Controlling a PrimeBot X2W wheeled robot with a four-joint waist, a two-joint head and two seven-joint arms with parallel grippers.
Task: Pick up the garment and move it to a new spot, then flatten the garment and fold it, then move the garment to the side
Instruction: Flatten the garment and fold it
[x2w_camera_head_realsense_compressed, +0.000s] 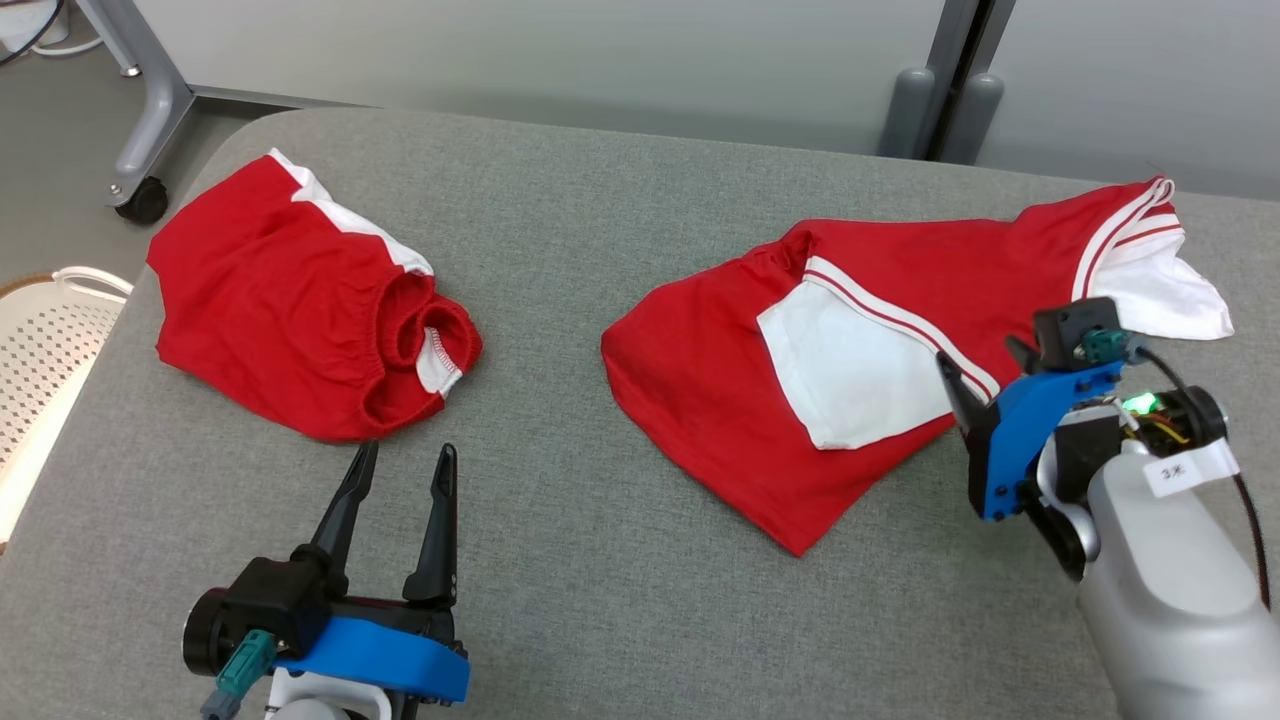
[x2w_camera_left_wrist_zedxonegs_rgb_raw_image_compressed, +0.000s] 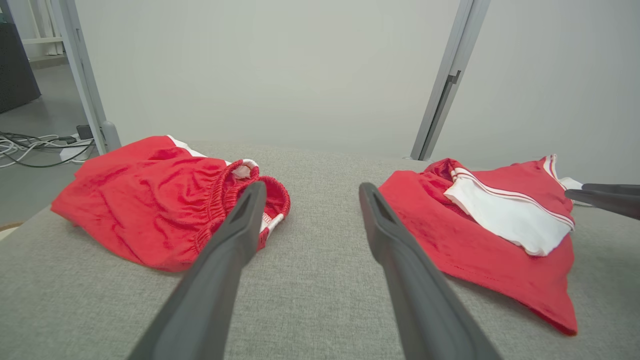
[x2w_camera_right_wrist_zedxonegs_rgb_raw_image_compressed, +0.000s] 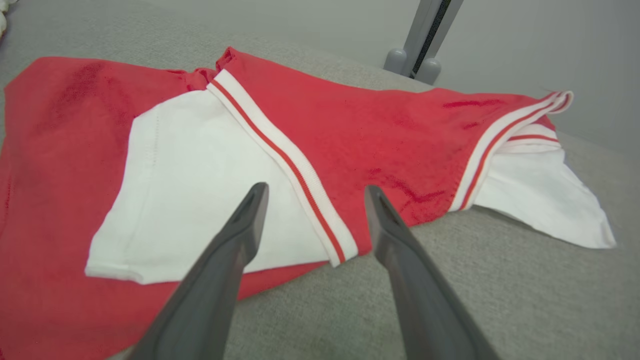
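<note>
Garment (x2w_camera_head_realsense_compressed: 700, 400) reaches far table (x2w_camera_head_realsense_compressed: 600, 620) edge; shorts (x2w_camera_head_realsense_compressed: 280, 310) well apart.

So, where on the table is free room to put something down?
The widest bare patch is the near strip of the table, between the left gripper and the shirt. A bare lane also runs between the shorts and the shirt. The right side is crowded: the shirt spreads there, with the right gripper over its near edge.

red shirt (x2w_camera_head_realsense_compressed: 720, 400) with white, red-striped trim, red shorts (x2w_camera_head_realsense_compressed: 270, 300), grey table (x2w_camera_head_realsense_compressed: 600, 600).
</note>
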